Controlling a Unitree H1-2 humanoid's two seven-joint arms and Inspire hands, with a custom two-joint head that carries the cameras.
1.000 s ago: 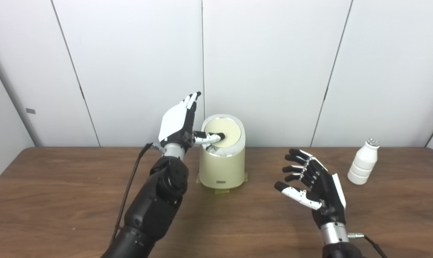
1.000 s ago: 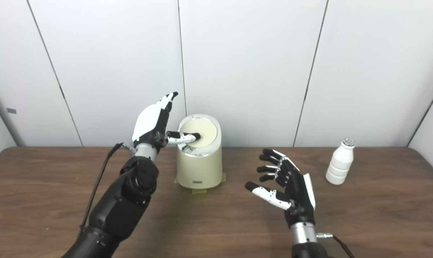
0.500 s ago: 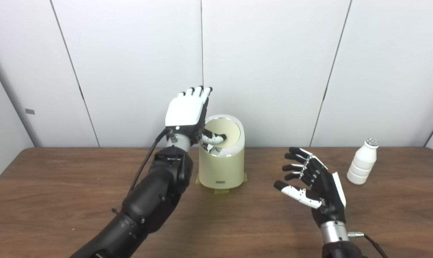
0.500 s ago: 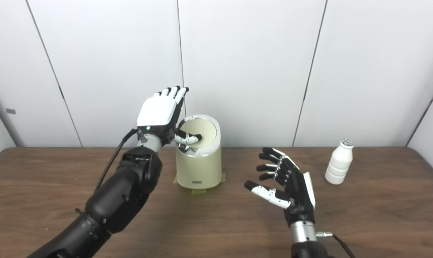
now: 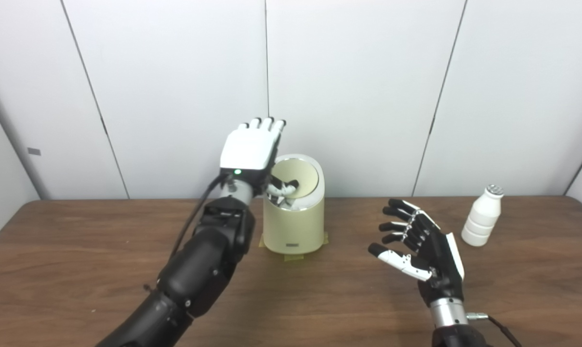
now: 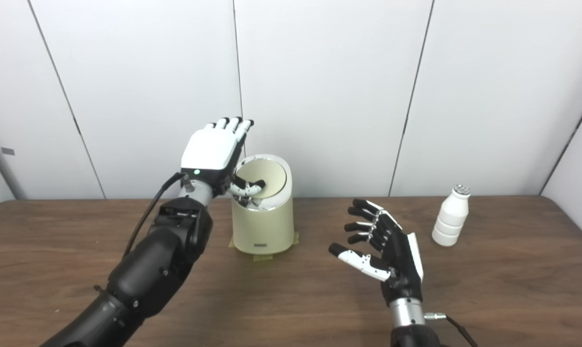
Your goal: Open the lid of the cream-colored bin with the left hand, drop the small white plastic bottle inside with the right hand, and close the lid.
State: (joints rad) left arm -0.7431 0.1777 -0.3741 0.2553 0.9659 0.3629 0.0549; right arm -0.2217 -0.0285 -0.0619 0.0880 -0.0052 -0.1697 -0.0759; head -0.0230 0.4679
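The cream-colored bin [image 5: 293,226] stands at the table's back middle on tape marks. Its round lid [image 5: 300,177] is tilted, with the front edge pushed down and a dark gap showing there. My left hand [image 5: 250,152] is raised at the bin's upper left with its white back facing me and its fingers straight up. Its thumb is hooked onto the lid. My right hand [image 5: 423,246] hovers open and empty above the table, right of the bin. The small white plastic bottle [image 5: 481,217] stands upright at the far right, apart from my right hand.
The brown wooden table [image 5: 79,260] runs back to a white panelled wall [image 5: 368,96] right behind the bin. A black cable [image 5: 194,212] hangs along my left forearm.
My left hand has turned from edge-on to back-facing and moved closer over the bin, thumb still on the lid, which tilts more steeply. The whole picture has shifted slightly left. The right hand holds still.
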